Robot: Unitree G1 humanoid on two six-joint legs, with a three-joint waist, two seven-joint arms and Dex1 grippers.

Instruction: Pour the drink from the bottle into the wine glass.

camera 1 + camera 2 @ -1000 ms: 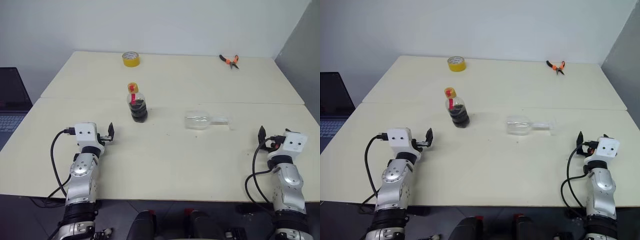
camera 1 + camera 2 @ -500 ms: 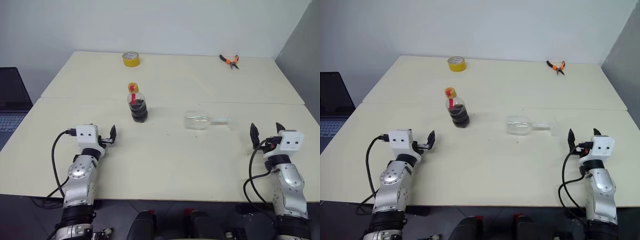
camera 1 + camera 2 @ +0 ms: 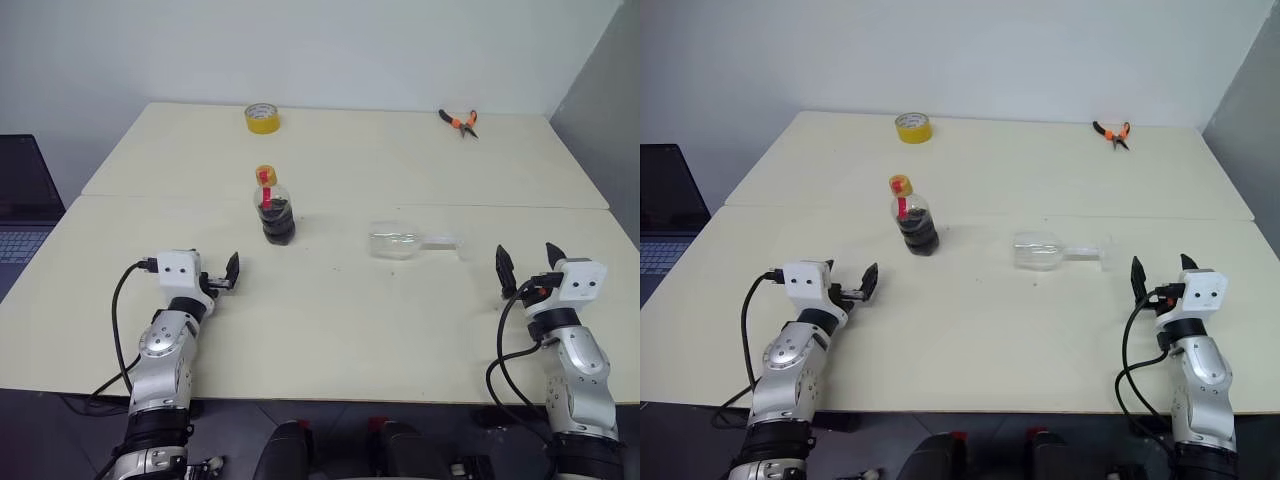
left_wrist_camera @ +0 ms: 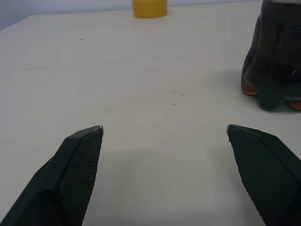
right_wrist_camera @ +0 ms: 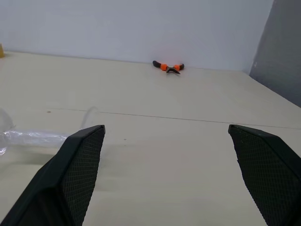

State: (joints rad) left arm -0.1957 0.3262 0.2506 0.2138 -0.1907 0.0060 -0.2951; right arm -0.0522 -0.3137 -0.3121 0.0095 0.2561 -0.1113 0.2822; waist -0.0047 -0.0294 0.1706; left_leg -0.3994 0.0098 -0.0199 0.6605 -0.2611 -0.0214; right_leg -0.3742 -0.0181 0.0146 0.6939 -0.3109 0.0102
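both jaws stand spread wide with nothing between them. the left gripper (image 3: 232,271) hovers low over the pale table (image 3: 330,330) near its front left part, pointing toward the bottle (image 3: 273,207), which stands upright a little way ahead and to its right, well apart from the fingers. the bottle's yellow cap is on, a red strip shows at the neck, and the dark drink (image 3: 276,222) fills its lower belly. in the left wrist view the bottle's dark base (image 4: 275,70) sits beyond one fingertip, not touching it.

the right gripper (image 3: 527,266) is raised just above the table's front right part. the wine glass (image 3: 408,241) lies on its side near the table's middle, bowl toward the bottle, foot toward the right gripper, apart from both. its stem (image 5: 33,137) shows in the right wrist view.

a yellow tape roll (image 3: 261,118) sits at the far edge, orange-handled pliers (image 3: 460,121) at the far right, and a laptop (image 3: 22,205) beside the table on the left.
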